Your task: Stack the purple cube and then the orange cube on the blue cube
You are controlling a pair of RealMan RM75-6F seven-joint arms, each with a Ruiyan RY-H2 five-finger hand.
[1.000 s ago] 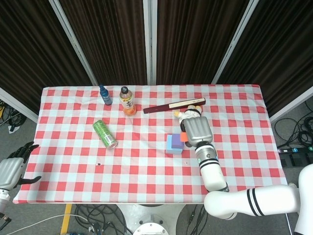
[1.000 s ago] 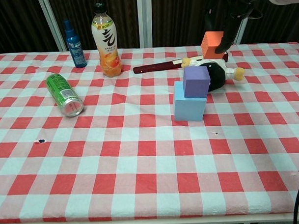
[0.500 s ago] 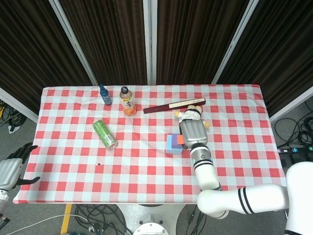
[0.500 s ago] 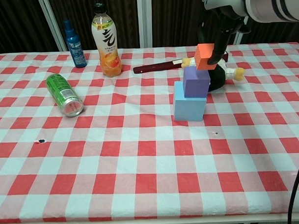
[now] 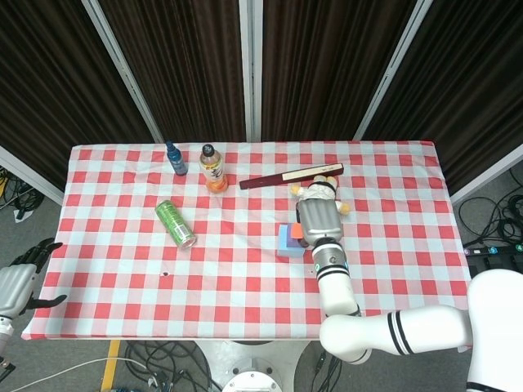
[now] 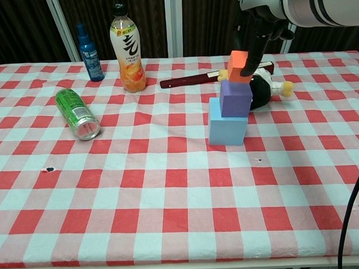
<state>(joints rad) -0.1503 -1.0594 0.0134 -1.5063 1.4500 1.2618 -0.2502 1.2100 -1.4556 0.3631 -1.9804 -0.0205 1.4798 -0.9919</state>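
Observation:
The blue cube [image 6: 228, 130] stands on the checked tablecloth with the purple cube [image 6: 235, 98] stacked on it. My right hand [image 6: 263, 26] reaches down from above and pinches the orange cube [image 6: 238, 66], which is slightly tilted right over the purple cube's top; I cannot tell whether they touch. In the head view my right hand [image 5: 320, 219] is just right of the stack, leaving parts of the blue, purple and orange cubes in view. My left hand [image 5: 18, 282] hangs off the table's left side, fingers apart and empty.
A plush toy [image 6: 267, 87] lies just behind the stack, beside a dark red fan [image 6: 189, 81]. A green can [image 6: 77, 113] lies on its side at the left. An orange drink bottle [image 6: 127, 48] and a blue spray bottle [image 6: 89, 44] stand at the back left.
My right hand has carried the orange cube left and down, from beside the plush toy to right above the purple cube. The left hand has stayed put.

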